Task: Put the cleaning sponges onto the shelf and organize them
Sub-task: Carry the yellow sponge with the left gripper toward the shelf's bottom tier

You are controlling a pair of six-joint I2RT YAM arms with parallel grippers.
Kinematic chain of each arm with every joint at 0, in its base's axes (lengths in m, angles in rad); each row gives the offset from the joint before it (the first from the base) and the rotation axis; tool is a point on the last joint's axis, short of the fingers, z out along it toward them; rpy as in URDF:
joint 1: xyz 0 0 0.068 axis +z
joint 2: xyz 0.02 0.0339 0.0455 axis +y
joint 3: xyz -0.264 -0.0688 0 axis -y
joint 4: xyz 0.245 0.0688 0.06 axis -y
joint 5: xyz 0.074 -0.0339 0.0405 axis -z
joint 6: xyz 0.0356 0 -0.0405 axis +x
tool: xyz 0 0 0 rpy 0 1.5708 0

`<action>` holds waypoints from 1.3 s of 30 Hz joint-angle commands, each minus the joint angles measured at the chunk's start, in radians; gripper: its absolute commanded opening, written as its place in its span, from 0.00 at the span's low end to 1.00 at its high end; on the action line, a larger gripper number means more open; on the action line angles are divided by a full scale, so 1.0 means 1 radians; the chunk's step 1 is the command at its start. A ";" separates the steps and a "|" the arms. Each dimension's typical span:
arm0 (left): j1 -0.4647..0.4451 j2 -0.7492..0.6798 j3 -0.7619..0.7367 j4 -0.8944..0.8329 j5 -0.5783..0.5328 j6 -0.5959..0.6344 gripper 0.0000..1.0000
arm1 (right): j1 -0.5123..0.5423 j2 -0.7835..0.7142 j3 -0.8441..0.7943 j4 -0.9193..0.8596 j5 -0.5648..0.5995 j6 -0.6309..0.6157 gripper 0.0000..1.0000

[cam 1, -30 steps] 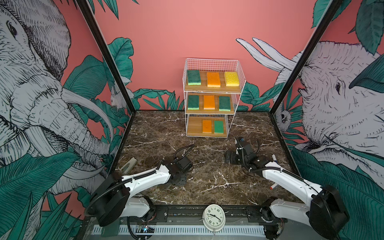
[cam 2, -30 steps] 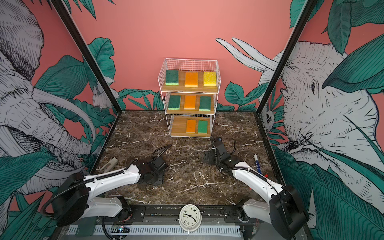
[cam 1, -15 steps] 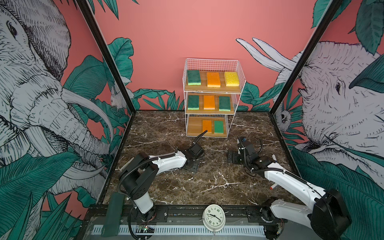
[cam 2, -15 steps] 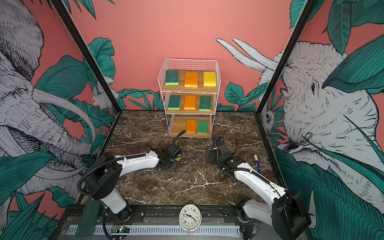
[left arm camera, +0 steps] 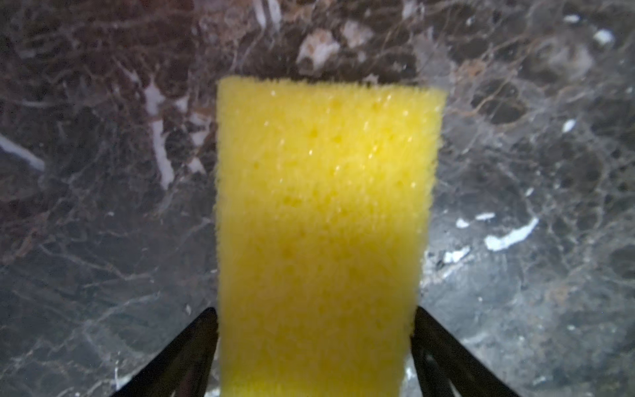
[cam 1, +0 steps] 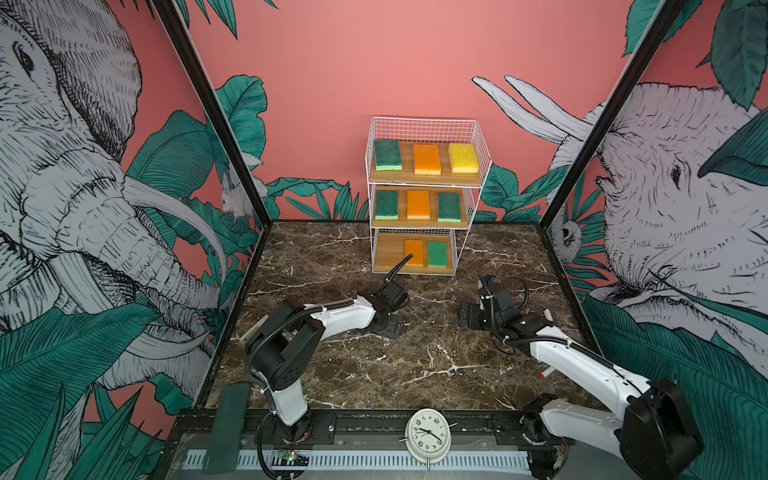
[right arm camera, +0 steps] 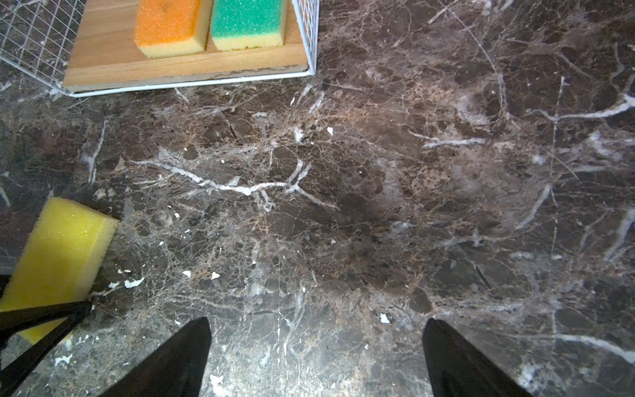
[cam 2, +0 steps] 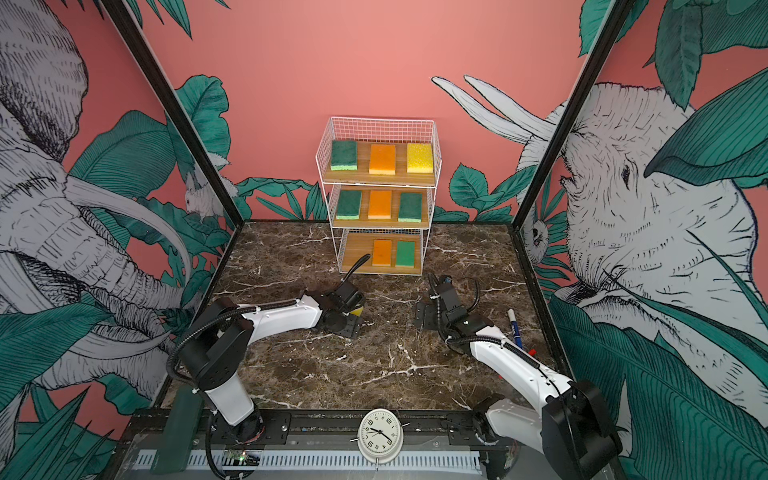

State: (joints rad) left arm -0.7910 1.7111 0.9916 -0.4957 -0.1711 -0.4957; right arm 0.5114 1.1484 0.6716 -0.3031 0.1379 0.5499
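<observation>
- The shelf (cam 1: 424,180) stood at the back centre of the marble tabletop (cam 1: 415,365) in both top views, against the pink wall.
- Its top board carried the top green sponge (cam 1: 388,154), top orange sponge (cam 1: 427,159) and top yellow sponge (cam 1: 463,158), in a row from left to right.
- The middle board carried the middle-left green sponge (cam 1: 386,204), middle orange sponge (cam 1: 418,204) and middle-right green sponge (cam 1: 449,207).
- On the bottom board, the bottom orange sponge (cam 1: 414,252) and bottom green sponge (cam 1: 437,253) lay side by side at centre and right, with bare wood to their left.
- The loose yellow sponge (left arm camera: 319,206) appeared to lie flat on the marble, below and left of the shelf. In a top view only a yellow corner (cam 2: 357,311) showed beside the left gripper (cam 2: 345,324).
- In the left wrist view the left gripper's (left arm camera: 314,309) black fingers (left arm camera: 192,343) straddled that sponge, flush against its long edges. Whether they pressed it or merely flanked it could not be told.
- The right gripper (right arm camera: 316,320) hung low over bare marble at centre right of the top views (cam 1: 467,318), its jaws spread wide with nothing between them.
- In the right wrist view the loose sponge (right arm camera: 62,247) sat at lower left, with the shelf's bottom board (right arm camera: 103,51) at upper left.
- A marker pen (cam 2: 515,328) lay near the right edge of the tabletop, beside the right arm.
</observation>
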 commanded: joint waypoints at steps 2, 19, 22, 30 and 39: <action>-0.001 -0.113 -0.075 -0.030 0.004 -0.059 0.88 | -0.005 0.002 -0.007 0.026 -0.012 -0.001 0.99; -0.001 -0.095 -0.142 0.085 0.038 -0.049 0.88 | -0.006 -0.013 -0.030 0.038 -0.027 0.021 0.99; -0.001 -0.077 -0.135 0.090 0.039 -0.037 0.87 | -0.006 -0.004 -0.030 0.038 -0.033 0.022 0.99; -0.001 -0.067 -0.158 0.118 0.021 0.001 0.82 | -0.008 -0.024 -0.046 0.037 -0.021 0.022 0.99; -0.013 -0.084 -0.188 0.167 0.003 0.018 0.70 | -0.008 -0.022 -0.061 0.044 -0.022 0.028 0.99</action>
State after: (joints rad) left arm -0.7952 1.6283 0.8421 -0.3344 -0.1642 -0.4778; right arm 0.5076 1.1419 0.6235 -0.2813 0.1085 0.5724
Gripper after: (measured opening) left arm 0.707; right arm 0.987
